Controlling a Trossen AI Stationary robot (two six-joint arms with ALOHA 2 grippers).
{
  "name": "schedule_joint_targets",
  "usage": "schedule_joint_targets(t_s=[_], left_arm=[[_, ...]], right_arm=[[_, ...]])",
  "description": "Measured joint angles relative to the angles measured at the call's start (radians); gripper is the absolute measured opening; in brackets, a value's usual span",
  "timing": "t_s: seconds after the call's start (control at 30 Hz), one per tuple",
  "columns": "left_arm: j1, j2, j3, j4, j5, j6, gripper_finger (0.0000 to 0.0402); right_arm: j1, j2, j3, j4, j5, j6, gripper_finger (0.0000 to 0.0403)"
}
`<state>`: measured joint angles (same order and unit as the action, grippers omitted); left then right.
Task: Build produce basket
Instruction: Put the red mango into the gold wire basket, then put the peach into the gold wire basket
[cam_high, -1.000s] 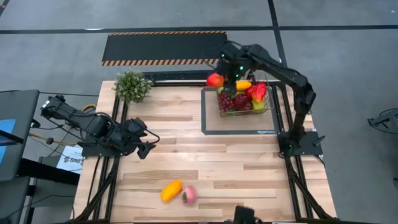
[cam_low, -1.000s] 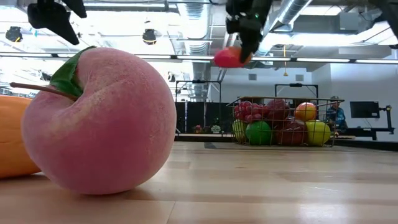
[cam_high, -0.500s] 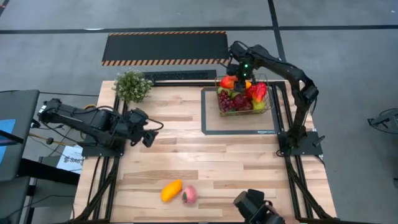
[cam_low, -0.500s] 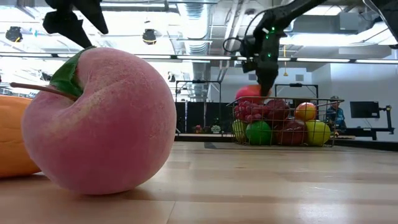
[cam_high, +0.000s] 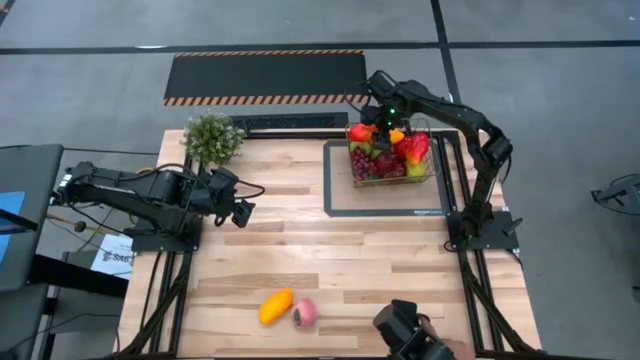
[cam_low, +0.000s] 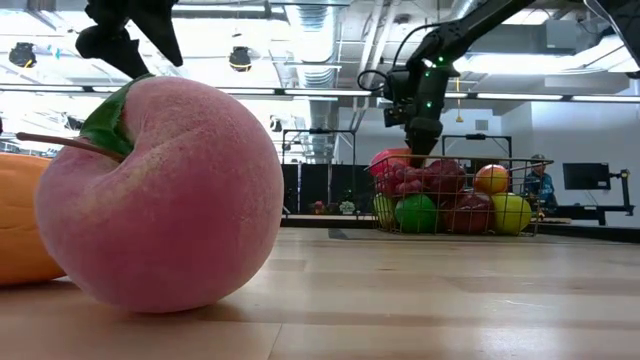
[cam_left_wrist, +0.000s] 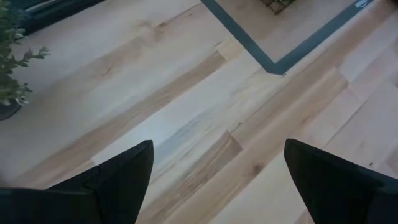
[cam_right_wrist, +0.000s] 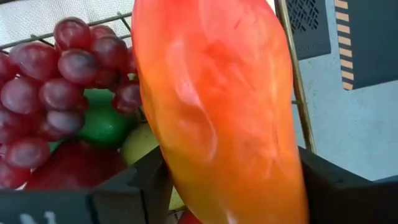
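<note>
High view: the basket (cam_high: 392, 155) stands on a grey-framed mat (cam_high: 340, 200) at the far right of the table (cam_high: 340, 260), heaped with fruit. The right gripper (cam_high: 377, 135) is over the basket's far left corner, opening around a red-orange mango (cam_high: 364, 132) that sits at the top of the heap. The left gripper (cam_high: 240, 212) hangs over bare wood near the table's left side, well apart from the basket. A potted plant (cam_high: 212, 137) stands at the far left corner, just beyond that arm. An orange fruit (cam_high: 275, 305) and a pink peach (cam_high: 304, 313) lie touching near the front edge, far from the basket. A dark object (cam_high: 400, 328) shows at the front edge.

Low view: the peach (cam_low: 160, 195) fills the foreground with the orange fruit (cam_low: 20, 235) behind its left side; together they block much of the table. Beyond, the basket (cam_low: 455, 195) shows grapes (cam_low: 405, 178), a green fruit (cam_low: 415, 213) and a yellow one (cam_low: 510, 212) through its mesh. The right gripper (cam_low: 420, 135) has brought the mango (cam_low: 390, 160) down at the basket's left rim.

Left wrist view: the left gripper (cam_left_wrist: 214, 174) stands wide, nothing between its fingers, over bare boards; a corner of the mat (cam_left_wrist: 273, 62) lies ahead.

Right wrist view: the mango (cam_right_wrist: 217, 106) fills the gap between the right gripper's fingers (cam_right_wrist: 134, 193), hiding much of the basket; grapes (cam_right_wrist: 68, 68) and a green fruit (cam_right_wrist: 102, 124) lie beside it.
</note>
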<state>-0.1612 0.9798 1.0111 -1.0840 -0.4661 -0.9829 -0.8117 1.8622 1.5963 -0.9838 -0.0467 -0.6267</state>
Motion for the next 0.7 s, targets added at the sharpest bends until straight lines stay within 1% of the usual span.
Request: schedule_joint_targets(t_s=[0.1, 0.23, 0.37, 0.47, 0.53, 0.63, 0.67, 0.7], left_arm=[[0.004, 0.0, 0.0, 0.0, 0.009, 0.0, 0.0347], [0.005, 0.0, 0.0, 0.0, 0.01, 0.0, 0.0347], [0.005, 0.0, 0.0, 0.0, 0.015, 0.0, 0.0347], [0.005, 0.0, 0.0, 0.0, 0.036, 0.017, 0.0347], [0.005, 0.0, 0.0, 0.0, 0.062, 0.038, 0.0347], [0.005, 0.0, 0.0, 0.0, 0.096, 0.06, 0.0347], [0.005, 0.0, 0.0, 0.0, 0.111, 0.065, 0.0347], [0.005, 0.0, 0.0, 0.0, 0.125, 0.073, 0.0347]], right_arm=[[0.005, 0.001, 0.0, -0.001, 0.0, -0.01, 0.0271], [0.007, 0.008, 0.0, -0.006, 0.004, -0.01, 0.0323], [0.019, 0.007, 0.0, -0.002, 0.06, -0.011, 0.0359], [0.021, 0.008, 0.027, -0.063, 0.13, -0.011, 0.0371], [0.025, 0.008, 0.066, -0.124, 0.15, -0.005, 0.0373], [0.037, 0.008, 0.153, -0.233, 0.152, 0.045, 0.0374], [0.045, 0.008, 0.187, -0.268, 0.139, 0.074, 0.0373], [0.055, 0.007, 0.219, -0.301, 0.103, 0.109, 0.0372]])
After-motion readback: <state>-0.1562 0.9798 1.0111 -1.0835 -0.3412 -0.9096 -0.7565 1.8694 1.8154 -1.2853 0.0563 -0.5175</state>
